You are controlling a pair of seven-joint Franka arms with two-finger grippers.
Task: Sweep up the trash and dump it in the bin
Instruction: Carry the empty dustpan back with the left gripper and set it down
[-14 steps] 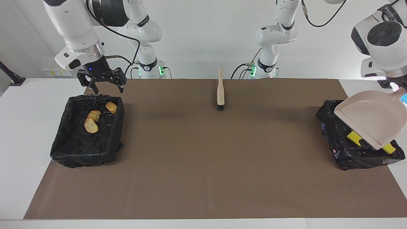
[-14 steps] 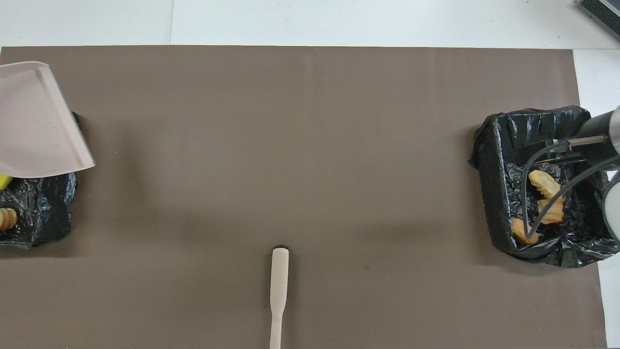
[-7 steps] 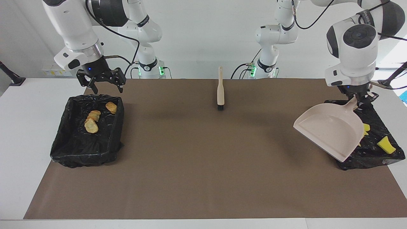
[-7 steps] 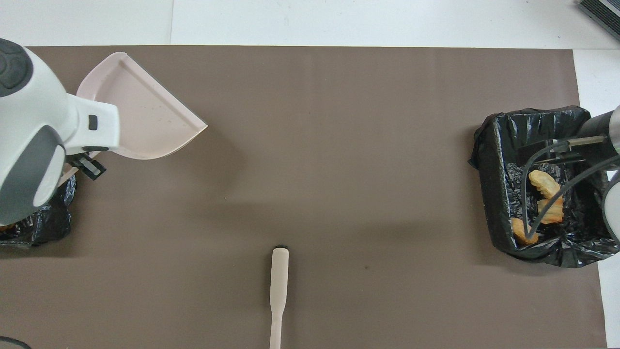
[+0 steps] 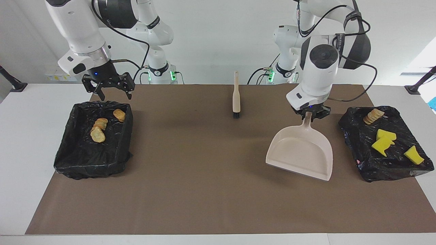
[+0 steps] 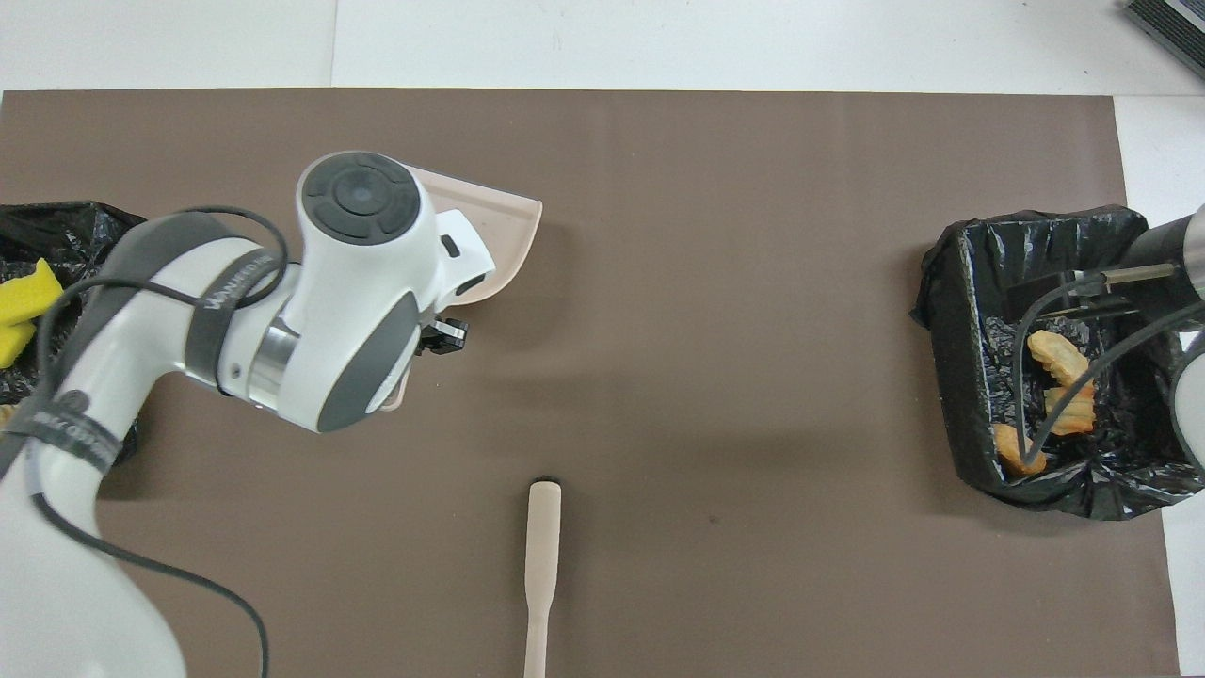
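light: bright, even — soft shadows on mat (image 5: 204, 190); focus: sharp

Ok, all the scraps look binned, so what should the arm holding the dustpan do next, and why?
Probably lower the dustpan onto the brown mat and let go. The left gripper holds its handle, the pan looks empty, no scraps show on the mat, and the brush already lies put down.

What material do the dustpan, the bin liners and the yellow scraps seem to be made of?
Dustpan: probably moulded plastic, beige, smooth with a dull sheen, thin raised rim.
Bin liners: thin black plastic film, glossy and crinkled.
Yellow scraps: likely sponge foam, matte, with cut, angular edges.
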